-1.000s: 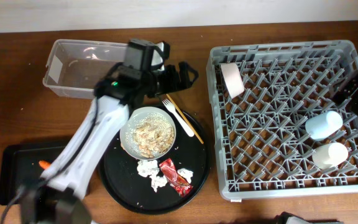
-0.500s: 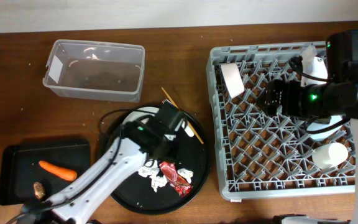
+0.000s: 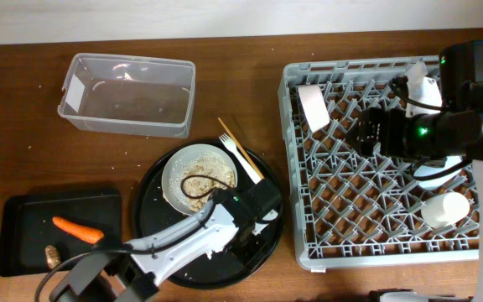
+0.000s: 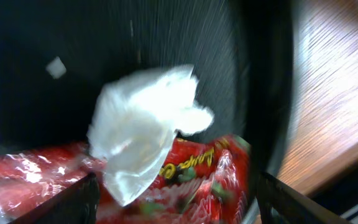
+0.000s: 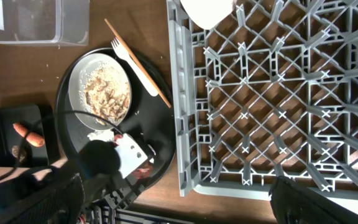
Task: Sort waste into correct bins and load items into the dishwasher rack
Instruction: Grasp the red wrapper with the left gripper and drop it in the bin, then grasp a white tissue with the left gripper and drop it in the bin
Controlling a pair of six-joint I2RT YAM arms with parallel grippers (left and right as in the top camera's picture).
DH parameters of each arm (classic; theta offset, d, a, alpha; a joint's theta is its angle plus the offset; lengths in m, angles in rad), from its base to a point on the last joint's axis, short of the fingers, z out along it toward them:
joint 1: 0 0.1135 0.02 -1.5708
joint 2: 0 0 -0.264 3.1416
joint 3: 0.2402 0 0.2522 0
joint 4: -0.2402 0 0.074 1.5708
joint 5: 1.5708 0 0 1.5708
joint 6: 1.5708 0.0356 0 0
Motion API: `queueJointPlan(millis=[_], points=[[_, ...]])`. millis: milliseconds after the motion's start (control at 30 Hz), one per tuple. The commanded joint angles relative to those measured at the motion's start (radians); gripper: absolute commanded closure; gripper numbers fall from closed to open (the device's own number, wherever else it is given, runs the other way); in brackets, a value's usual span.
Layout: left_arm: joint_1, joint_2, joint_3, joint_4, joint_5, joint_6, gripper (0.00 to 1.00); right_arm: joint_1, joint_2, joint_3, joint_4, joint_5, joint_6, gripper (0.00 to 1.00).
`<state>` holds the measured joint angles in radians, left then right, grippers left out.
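The surface (image 3: 241,92) is dark brown wood speckled with pale crumbs, and a strip of white wall (image 3: 225,17) runs along the top of the frame. The clear tub (image 3: 124,126) at upper left bears a white label (image 3: 75,88), too small to read. In the left wrist view the red wrapper (image 4: 210,180) carries yellow lettering, blurred beyond reading. A white tissue (image 4: 142,137) lies on it, and both are on the round black tray (image 4: 73,37).

The left fingers (image 4: 67,205) are spread, with wrapper and tissue between them. The right fingers (image 5: 36,199) are spread wide above the rack (image 3: 367,235) at right.

Since half a second ago the left arm has slid to the round tray's lower right. That uncovers the plate (image 3: 169,180) of rice scraps (image 3: 212,168) and hides wrapper and tissue from overhead. The right arm has not moved. The carrot (image 3: 77,229) and brown lump (image 3: 53,254) lie in the shallow tray (image 3: 28,214) at lower left.
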<state>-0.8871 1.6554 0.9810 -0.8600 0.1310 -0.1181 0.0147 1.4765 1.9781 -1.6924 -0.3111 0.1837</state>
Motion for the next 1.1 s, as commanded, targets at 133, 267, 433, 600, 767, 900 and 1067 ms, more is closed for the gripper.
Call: queueJointPlan(millis=[133,267,433,600,767,900,1067], points=[[0.0,0.024,-0.037,0.007,-0.048,-0.016,0.93,0.005,-0.005,0.005,-0.006,0.01,-0.004,0.01],[0.004,0.002,0.355,-0.422,-0.112,-0.023,0.99,0.005,-0.005,0.005,-0.006,0.01,-0.004,0.02],[0.306,0.001,0.613,-0.386,-0.391,0.068,0.99,0.005,-0.005,0.005,-0.006,0.009,-0.003,0.01],[0.768,0.129,0.612,0.337,-0.115,0.161,0.28,0.005,-0.005,0.005,-0.006,0.009,-0.003,0.01],[0.78,0.011,0.632,0.087,-0.066,0.157,0.05,0.005,-0.005,0.005,-0.006,0.009,-0.003,0.01],[0.63,-0.147,0.632,-0.378,-0.068,0.026,0.09,0.005,-0.005,0.005,-0.006,0.009,-0.003,0.02],[0.347,-0.147,0.213,-0.532,-0.074,-0.342,0.16,0.005,-0.005,0.005,-0.006,0.01,-0.004,0.02]])
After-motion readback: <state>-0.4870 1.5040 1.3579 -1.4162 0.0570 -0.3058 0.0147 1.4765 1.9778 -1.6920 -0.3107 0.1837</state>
